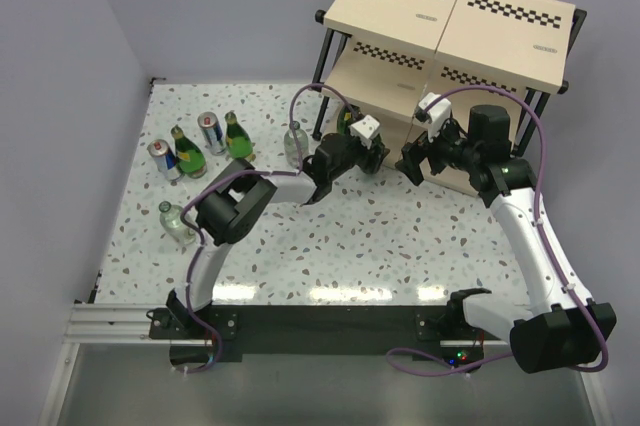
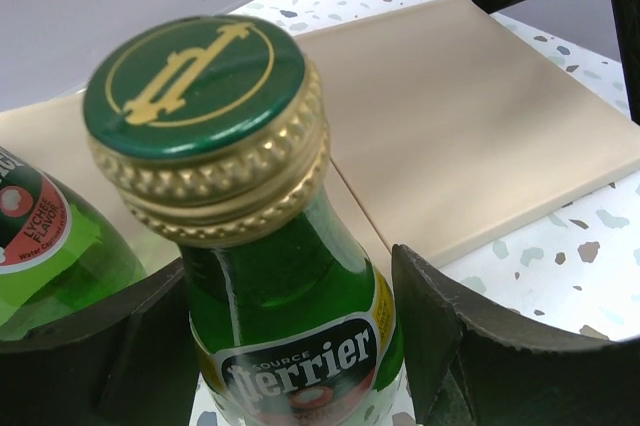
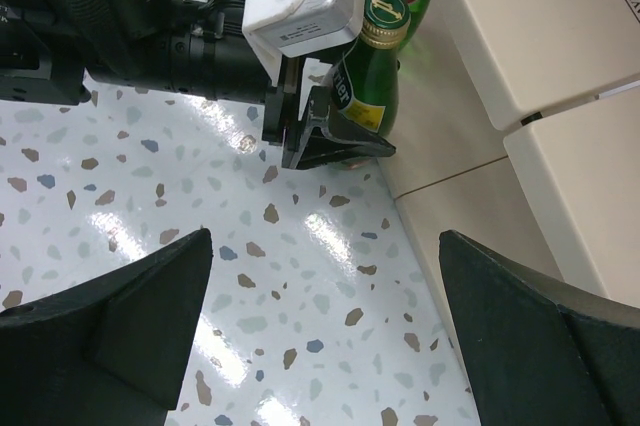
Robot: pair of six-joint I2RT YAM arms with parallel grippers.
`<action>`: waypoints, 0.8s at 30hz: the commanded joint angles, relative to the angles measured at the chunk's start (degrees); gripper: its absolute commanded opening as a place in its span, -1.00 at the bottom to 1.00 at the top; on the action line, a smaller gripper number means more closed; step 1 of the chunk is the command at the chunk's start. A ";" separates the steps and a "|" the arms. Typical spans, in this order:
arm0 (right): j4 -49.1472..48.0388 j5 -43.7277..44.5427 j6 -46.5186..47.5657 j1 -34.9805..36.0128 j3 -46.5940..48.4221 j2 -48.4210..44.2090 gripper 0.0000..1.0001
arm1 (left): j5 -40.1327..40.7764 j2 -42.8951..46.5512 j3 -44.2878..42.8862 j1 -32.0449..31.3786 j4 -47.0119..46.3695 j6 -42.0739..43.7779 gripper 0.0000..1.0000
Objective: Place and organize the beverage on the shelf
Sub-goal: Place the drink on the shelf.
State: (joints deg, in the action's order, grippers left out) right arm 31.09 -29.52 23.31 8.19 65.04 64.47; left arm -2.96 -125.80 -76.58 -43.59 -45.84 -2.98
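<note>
the left claw is pinching a green bottle low on its body, one dark finger against each side, with the gold-skirted cap standing upright and free above them. the right wrist view shows this bottle at the front edge of the shelf's lowest board; whether its base sits on the board or on the tabletop is hidden by the claw. just beside it on the board stands a second green bottle. the right claw is spread wide and empty, hovering over the tabletop close to the left one.

risks as i judge them: the held glass could nudge its neighbour over, since the gap between them is slim. its base could also catch on the board's lip and tip in the grip. the two claws are near enough to collide if both move in. the remaining drinks, two cans and several bottles, wait well apart to the left, except one clear bottle close beside the left claw.
</note>
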 commanded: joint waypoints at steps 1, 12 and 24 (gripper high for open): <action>-2.18 -0.28 -0.90 -0.45 2.11 -0.31 0.98 | 1.03 1.34 -4.81 0.53 -11.81 0.08 -1.00; -2.09 -0.37 -0.90 -0.63 2.11 -0.22 0.98 | 1.82 -2.08 -9.99 0.61 -10.49 0.79 -1.00; -2.00 -0.37 -0.90 -0.80 2.20 -0.04 0.98 | 2.87 -2.61 -10.62 0.62 -11.98 1.05 -1.00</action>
State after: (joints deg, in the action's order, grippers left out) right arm 30.98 -29.52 23.16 7.75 65.04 64.47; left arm -1.80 -130.50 -83.05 -43.51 -45.43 -2.81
